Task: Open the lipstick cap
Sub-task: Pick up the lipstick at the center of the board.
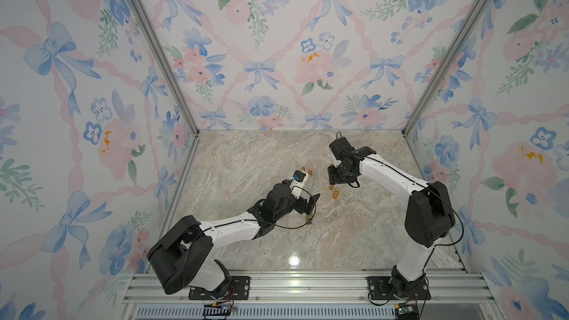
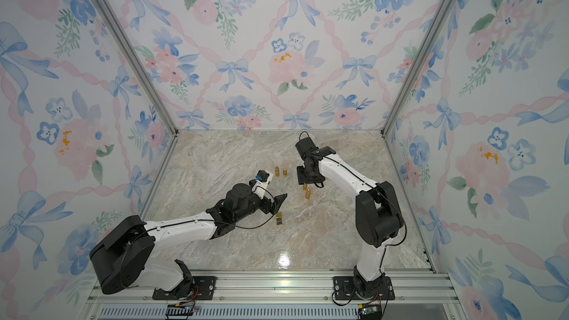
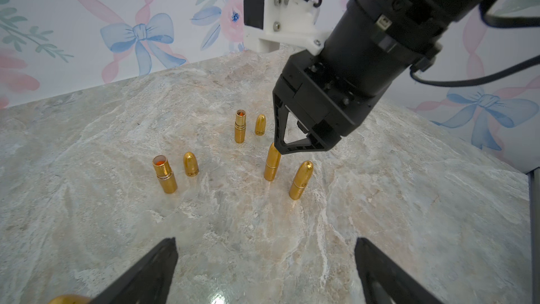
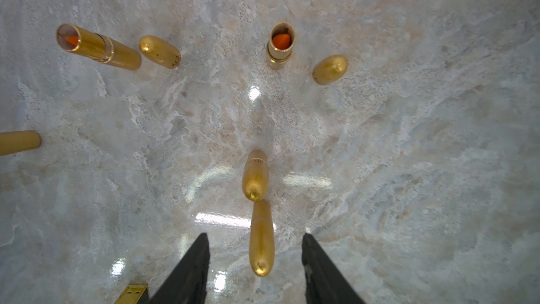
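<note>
The right gripper (image 4: 254, 239) hangs half-open astride the upright capped lipstick (image 4: 261, 238), seemingly not touching it. The left gripper (image 3: 266, 242) gapes wide and empty. A second capped lipstick (image 1: 336, 193) stands just beside it, at its five o'clock in a top view, so an off-centre close could topple both.

Gaps either side of capped lipstick (image 4: 262, 238) inside right claw (image 4: 254, 236); neighbour lipstick (image 4: 255, 175) close.

On the bench (image 1: 354, 235), two capped lipsticks (image 3: 271, 168) (image 3: 301, 180) stand close together beneath the right end effector (image 4: 254, 234). Farther back stand two open lipsticks (image 3: 166, 178) (image 3: 239, 130) (apart from each other), each with its cap (image 3: 191, 164) (image 3: 260, 124) just beside it, not touching.
</note>
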`<state>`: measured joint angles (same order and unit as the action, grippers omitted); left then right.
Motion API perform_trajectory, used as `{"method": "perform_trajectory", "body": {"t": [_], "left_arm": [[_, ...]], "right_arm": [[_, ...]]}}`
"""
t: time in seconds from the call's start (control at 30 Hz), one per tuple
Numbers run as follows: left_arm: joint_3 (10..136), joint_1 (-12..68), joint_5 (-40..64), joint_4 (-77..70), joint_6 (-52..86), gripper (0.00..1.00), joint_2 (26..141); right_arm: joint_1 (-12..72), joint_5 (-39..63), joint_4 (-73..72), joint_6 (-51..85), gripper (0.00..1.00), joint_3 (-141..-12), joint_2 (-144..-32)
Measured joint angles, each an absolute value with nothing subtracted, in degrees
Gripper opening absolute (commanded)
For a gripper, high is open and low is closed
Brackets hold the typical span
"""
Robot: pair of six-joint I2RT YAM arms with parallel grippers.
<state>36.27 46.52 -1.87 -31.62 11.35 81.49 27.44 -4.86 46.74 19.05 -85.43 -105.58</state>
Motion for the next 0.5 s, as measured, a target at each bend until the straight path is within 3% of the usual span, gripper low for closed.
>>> {"method": "perform_trajectory", "body": {"t": [0.5], "left_arm": [[36.3, 46.5, -1.6, -31.6, 11.1, 0.98, 81.5]], "right_arm": [[27.0, -4.7, 46.2, 16.9, 0.39, -88.8, -113.9]]}}
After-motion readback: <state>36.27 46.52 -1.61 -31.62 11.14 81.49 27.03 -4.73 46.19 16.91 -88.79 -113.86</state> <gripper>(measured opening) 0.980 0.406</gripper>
